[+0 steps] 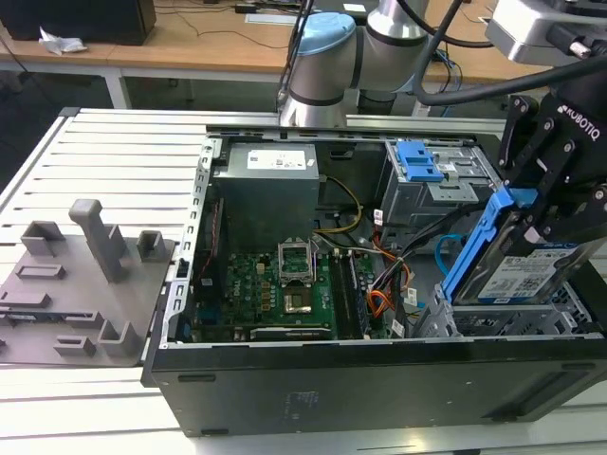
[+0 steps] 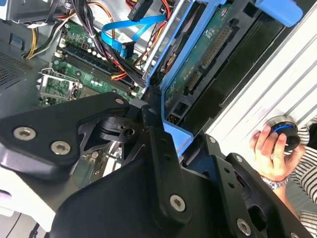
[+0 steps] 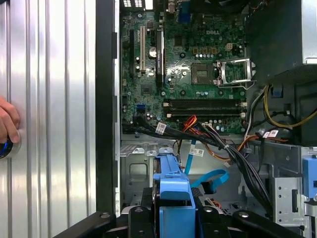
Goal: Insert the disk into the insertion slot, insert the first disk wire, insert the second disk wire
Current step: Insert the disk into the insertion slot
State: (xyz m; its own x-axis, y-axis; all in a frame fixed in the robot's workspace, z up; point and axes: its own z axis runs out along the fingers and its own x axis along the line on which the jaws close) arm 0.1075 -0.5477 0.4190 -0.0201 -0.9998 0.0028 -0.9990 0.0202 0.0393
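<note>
End effector [image 1: 539, 220] is clamping the disk [image 1: 527, 276], holding it tilted just over the insertion slot [image 1: 444, 320].

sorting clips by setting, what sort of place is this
Probably a robotics lab bench: an open computer case sits on a slatted metal table, a robot arm with its end effector gripping the disk, and wooden desks with cables behind.

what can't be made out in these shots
- Exterior view: whether the silver hard drive in its blue plastic carrier, clamped by the black gripper, has entered the light grey perforated drive cage; the cage wall hides its lower edge.
- First wrist view: ends of the thin light blue cable, under black cables.
- Same view: person's hand, cut by the edge.
</note>
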